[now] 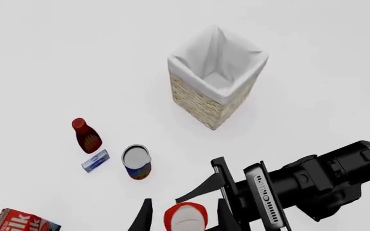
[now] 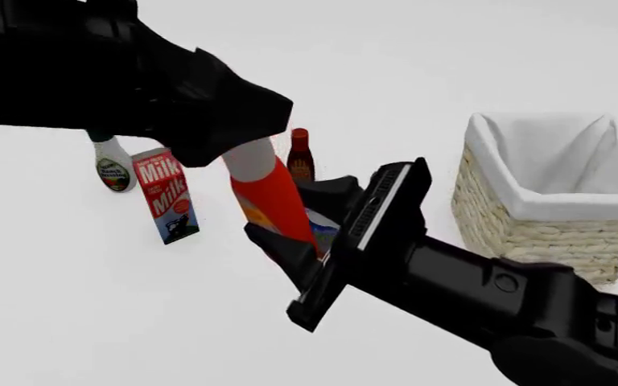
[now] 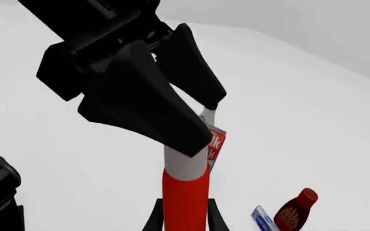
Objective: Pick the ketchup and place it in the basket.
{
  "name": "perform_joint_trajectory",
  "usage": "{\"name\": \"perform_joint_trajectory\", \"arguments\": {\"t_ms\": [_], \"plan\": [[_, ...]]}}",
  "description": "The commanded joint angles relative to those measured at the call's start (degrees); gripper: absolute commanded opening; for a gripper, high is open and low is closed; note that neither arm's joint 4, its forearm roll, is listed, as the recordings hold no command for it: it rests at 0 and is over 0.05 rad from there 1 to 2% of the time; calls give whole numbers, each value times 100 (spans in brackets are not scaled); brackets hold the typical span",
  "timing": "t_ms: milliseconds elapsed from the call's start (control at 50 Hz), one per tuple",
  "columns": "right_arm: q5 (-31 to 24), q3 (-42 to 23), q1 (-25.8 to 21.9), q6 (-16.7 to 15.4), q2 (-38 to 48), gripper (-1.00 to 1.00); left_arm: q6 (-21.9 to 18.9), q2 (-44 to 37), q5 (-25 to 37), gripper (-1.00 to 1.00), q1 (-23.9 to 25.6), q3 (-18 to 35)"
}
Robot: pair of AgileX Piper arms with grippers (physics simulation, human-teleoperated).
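Observation:
The ketchup (image 2: 274, 201), a red-orange bottle with a whitish cap, hangs tilted above the table, left of the basket (image 2: 502, 225). My right gripper (image 2: 298, 223) is shut on its red body; in the right wrist view the fingers (image 3: 154, 217) press both sides of the ketchup (image 3: 185, 197). My left gripper (image 2: 247, 149) straddles the cap from above. In the left wrist view its fingers (image 1: 146, 214) stand a little apart from the cap (image 1: 186, 217), so it is open. The basket (image 1: 201, 103) stands upright with nothing in it.
On the table behind the ketchup stand a milk carton (image 2: 165, 195), a white bottle (image 2: 113, 165) and a slim dark bottle with a red cap (image 2: 300, 157). A can (image 1: 137, 162) and a small blue box (image 1: 96, 160) lie near the dark bottle (image 1: 86, 136).

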State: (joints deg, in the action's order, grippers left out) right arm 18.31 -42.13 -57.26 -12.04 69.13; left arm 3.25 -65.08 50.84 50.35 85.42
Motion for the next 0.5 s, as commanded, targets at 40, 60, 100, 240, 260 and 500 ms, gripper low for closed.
{"name": "perform_joint_trajectory", "arguments": {"t_ms": [40,60,100,240,260,500], "plan": [[49,91,15,104,-92,-100,43,-36,112,100,-21,415],[51,87,26,108,-97,-100,66,-39,139,100,-2,481],[36,74,46,112,-116,-100,122,-47,217,100,-2,678],[41,75,141,104,-120,-100,217,-7,405,100,-70,1170],[53,79,169,106,-111,-100,243,25,414,100,-113,1222],[-26,54,420,134,-258,-100,514,439,81,100,-645,808]]}}
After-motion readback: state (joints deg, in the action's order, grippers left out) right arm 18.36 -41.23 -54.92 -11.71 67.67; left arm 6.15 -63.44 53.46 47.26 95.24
